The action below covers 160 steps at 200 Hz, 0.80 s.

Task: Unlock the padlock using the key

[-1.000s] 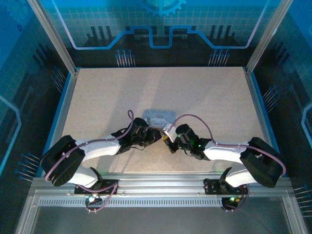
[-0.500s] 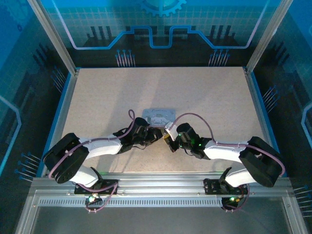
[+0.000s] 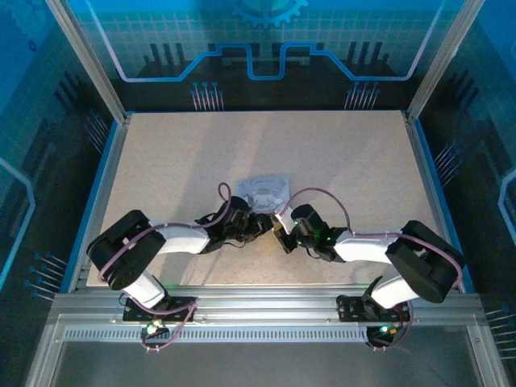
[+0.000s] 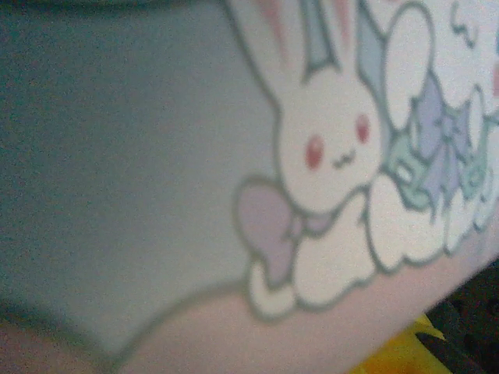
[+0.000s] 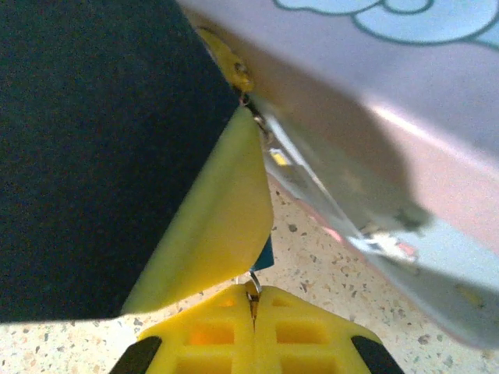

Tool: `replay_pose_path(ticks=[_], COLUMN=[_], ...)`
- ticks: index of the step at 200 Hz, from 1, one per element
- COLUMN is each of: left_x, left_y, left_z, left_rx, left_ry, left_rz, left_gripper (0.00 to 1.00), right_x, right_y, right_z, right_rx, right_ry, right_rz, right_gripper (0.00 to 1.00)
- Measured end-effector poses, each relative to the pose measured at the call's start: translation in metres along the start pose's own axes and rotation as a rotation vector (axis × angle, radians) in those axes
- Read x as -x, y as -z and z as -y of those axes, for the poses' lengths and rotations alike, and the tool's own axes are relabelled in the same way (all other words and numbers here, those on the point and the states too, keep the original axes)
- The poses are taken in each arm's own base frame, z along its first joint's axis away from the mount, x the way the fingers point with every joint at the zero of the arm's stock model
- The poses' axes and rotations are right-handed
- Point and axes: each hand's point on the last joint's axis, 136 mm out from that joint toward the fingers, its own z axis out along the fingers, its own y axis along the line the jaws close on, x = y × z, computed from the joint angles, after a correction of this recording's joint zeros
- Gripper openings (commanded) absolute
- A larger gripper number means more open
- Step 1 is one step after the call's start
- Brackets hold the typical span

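Note:
My right gripper [image 5: 252, 290] is shut, and the key [image 5: 252, 299] is a thin dark sliver pinched between its yellow fingertips, with a small wire loop poking out above. Just ahead, the left gripper's yellow fingers [image 5: 222, 214] open near a tiny dark metal piece, the padlock [image 5: 249, 104], at the edge of the lavender tin box [image 5: 366, 164]. In the top view the left gripper [image 3: 258, 224] and right gripper [image 3: 279, 234] nearly touch at the tin box's [image 3: 266, 189] near edge. The left wrist view is close against the tin's bunny print [image 4: 327, 148].
Speckled beige tabletop [image 3: 339, 153] stretches wide behind and beside the tin box. A blue-edged frame and metal posts border the table. Both forearms lie low along the near edge.
The left arm has swung its elbow inward and pushed toward the centre. The tin box has shifted and turned slightly. The right gripper has barely moved.

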Motion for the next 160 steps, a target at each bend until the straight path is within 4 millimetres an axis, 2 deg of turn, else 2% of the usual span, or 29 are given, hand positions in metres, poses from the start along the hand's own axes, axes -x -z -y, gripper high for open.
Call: replay_pose_path(ticks=[61,95,160], left_x=[0.002,0.000,0.005], left_y=[0.001,0.013,0.040], left_z=[0.002,0.000,-0.004], left_rx=[-0.027,-0.036,-0.040], left_ry=[0.005,0.026,0.055], left_rz=[0.005,-0.007,0.023], left_gripper=[0.49,0.55,0.60], right_x=[-0.003,-0.012,-0.012], right_y=[-0.003,-0.006,-0.008], right_z=[0.001,0.002,-0.002], right_rx=[-0.001,-0.003,0.017], right_ry=[-0.044,-0.076,-0.160], right_rz=[-0.008,-0.033,-0.036], right_gripper=[0.00,0.00,0.00])
